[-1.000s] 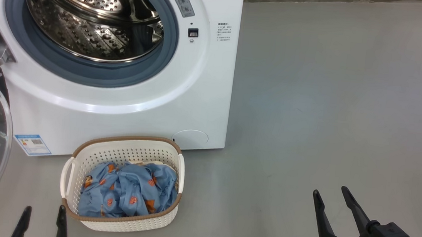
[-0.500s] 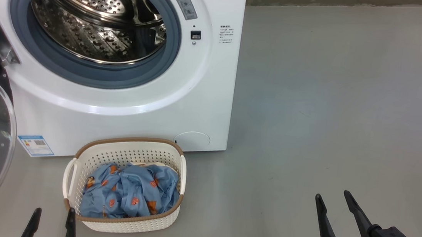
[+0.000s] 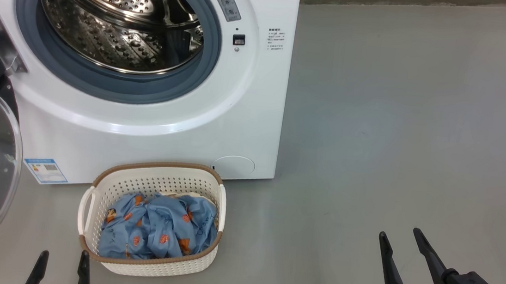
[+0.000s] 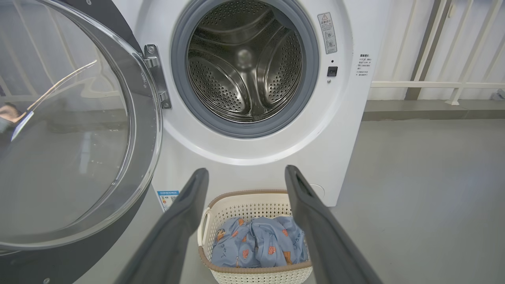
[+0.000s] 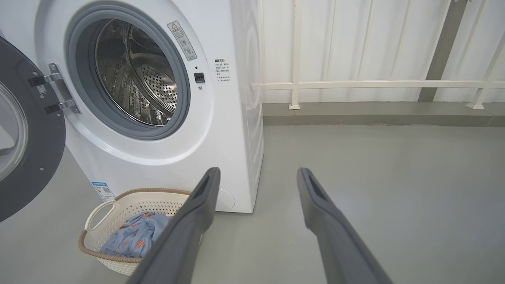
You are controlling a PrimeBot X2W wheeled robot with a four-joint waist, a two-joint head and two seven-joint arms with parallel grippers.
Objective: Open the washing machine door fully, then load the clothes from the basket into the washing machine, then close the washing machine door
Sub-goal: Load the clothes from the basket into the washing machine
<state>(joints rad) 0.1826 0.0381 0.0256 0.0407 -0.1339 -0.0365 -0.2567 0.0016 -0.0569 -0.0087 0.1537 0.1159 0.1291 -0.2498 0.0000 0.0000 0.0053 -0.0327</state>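
The large round washing machine door (image 4: 75,130), glossy black rim around a clear glass bowl, stands swung wide on its metal hinge (image 4: 157,75). The opening step looks done, so loading is the step in hand. The light blue printed clothes (image 3: 156,232) lie bunched in the small cream-white perforated plastic basket (image 3: 158,166). It sits on the grey floor (image 3: 398,128) just in front of the big white front-loading washing machine (image 3: 141,145), below its perforated steel drum (image 3: 120,22), which looks bare of cloth.

The left tool (image 3: 63,252) is released, fingers spread and holding nothing, just beside the basket's near left corner. The right tool (image 3: 398,231) is likewise released, well apart over the floor. The next move likely calls for a tool to dip into the basket and close on a fold of fabric.

Against the picture a second ago, the whole head view has slid slightly, which is a camera move. Clothes, basket and door keep their places, and both tools remain spread.
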